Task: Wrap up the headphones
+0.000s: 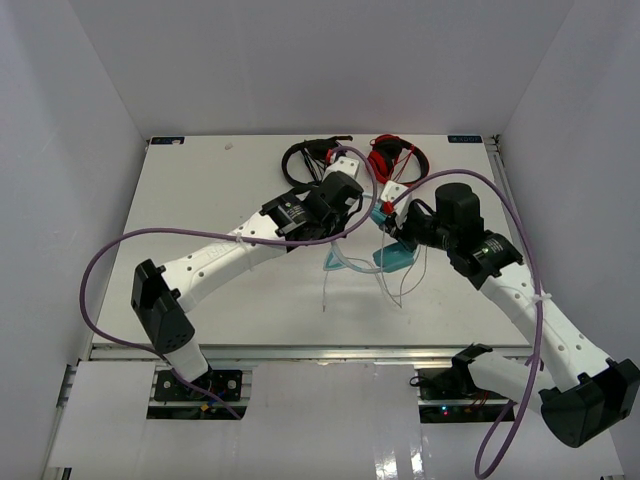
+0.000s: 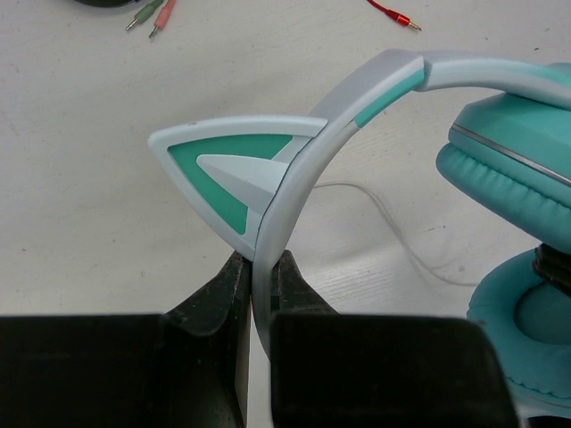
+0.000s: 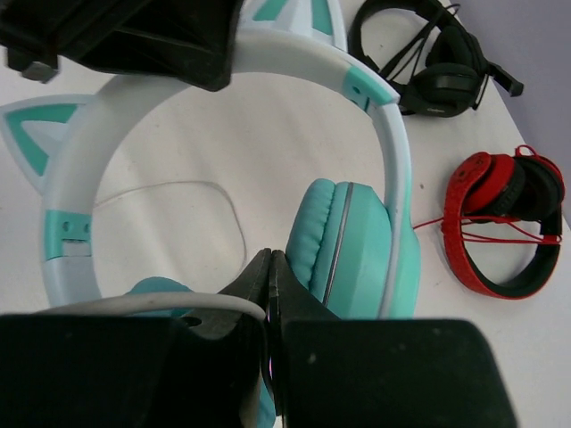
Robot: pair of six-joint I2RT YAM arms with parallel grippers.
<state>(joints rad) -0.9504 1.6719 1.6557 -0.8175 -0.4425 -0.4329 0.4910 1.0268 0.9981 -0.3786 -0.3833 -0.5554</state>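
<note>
While both arms reach in over the worktop [image 1: 200, 200], I see the teal headphones [image 1: 395, 258] between their wrists, a little right of centre and nearer the far edge than the near one. My left gripper [image 2: 259, 267] is clamped on the pale headband [image 2: 299, 169], just below the cat-ear point [image 2: 223, 174], with one finger on each face of the band. My right gripper [image 3: 270, 267] is pinched together just beside a padded ear cup [image 3: 357, 241]. The white cable [image 3: 143, 303] runs into the seam between its jaws, so I read it as gripping that strand. More of the cable loops loosely on the surface under the arch of the headband, and in the top view thin strands trail toward the near edge. I cannot tell whether the lower ear cup rests on the worktop.

Room is tight at the far edge. The black headphones [image 1: 305, 155] lie just behind my left wrist and the red headphones [image 1: 395, 158] just behind my right, with a thin red lead reaching toward the teal set. A green and a pink jack plug [image 2: 147, 16] lie near the cat ear. Open white surface runs toward the left edge and along the near edge. White walls [image 1: 60, 150] rise at the left, far and right edges. The purple hose [image 1: 100, 260] on the left arm swings out past the left edge.
</note>
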